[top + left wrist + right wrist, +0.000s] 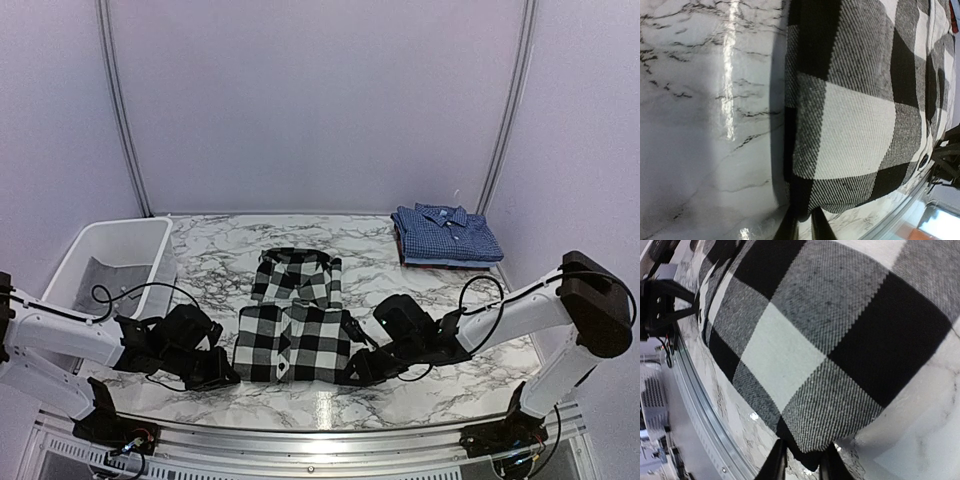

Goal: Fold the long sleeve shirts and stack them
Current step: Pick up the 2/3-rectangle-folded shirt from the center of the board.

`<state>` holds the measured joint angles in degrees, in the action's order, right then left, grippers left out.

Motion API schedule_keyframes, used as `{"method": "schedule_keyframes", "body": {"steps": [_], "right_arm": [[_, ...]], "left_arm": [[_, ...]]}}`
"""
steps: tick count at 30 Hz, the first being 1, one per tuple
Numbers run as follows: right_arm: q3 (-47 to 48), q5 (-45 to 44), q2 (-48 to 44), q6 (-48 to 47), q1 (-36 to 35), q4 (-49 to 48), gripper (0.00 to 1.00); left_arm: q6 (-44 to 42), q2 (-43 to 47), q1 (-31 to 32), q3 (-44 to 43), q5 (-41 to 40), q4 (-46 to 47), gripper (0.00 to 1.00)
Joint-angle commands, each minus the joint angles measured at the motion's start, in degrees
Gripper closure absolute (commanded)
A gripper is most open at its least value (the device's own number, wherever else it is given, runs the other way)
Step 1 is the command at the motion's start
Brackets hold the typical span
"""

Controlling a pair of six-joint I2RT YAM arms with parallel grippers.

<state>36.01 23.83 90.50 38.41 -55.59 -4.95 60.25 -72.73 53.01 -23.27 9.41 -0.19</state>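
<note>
1. While both arms reach inward low over the marble table (pixel 410 285), the black-and-white check shirt (pixel 292 330) lies flat at the centre of the top view. Its narrower part points to 12 o'clock. Its wider part lies toward 6 o'clock, near the table's near edge.
2. At the check shirt's 7 o'clock corner sits the left gripper (pixel 228 378). In the left wrist view its two dark fingers (pixel 787 230) stand close together, and the corner of the cloth runs down between them. The gripper is clamped on the shirt's fabric.
3. At the 5 o'clock corner sits the right gripper (pixel 347 378). The right wrist view shows the same hold: a point of checked cloth is pinched between the two fingers (pixel 775 464), just above the marble.
4. Between the two grippers, the shirt's near hem runs roughly from 9 to 3 o'clock and rests on the table.
5. The blue checked shirt (pixel 447 235) lies folded with its collar on top. It is at 2 o'clock from the check shirt, well apart from it, near the table's far right corner.
6. A white bin (pixel 158 262) stands at 10 o'clock from the check shirt, at the table's left side.
</note>
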Motion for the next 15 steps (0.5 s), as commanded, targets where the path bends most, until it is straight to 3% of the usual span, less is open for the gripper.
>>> {"method": "schedule_keyframes", "body": {"steps": [1,4,15], "right_arm": [[0.35,-0.55,-0.46,-0.12,0.22,-0.84,0.9],[0.16,-1.75,-2.17,-0.58,0.27,0.52,1.0],[-2.11,-4.31,-11.83,1.55,-1.42,4.64,1.0]], "left_arm": [[0.6,-1.48,0.66,0.22,-0.43,-1.77,0.95],[0.94,-0.42,0.95,-0.34,-0.43,-2.49,1.0],[1.91,10.26,4.01,-4.24,-3.73,-11.03,1.0]]}}
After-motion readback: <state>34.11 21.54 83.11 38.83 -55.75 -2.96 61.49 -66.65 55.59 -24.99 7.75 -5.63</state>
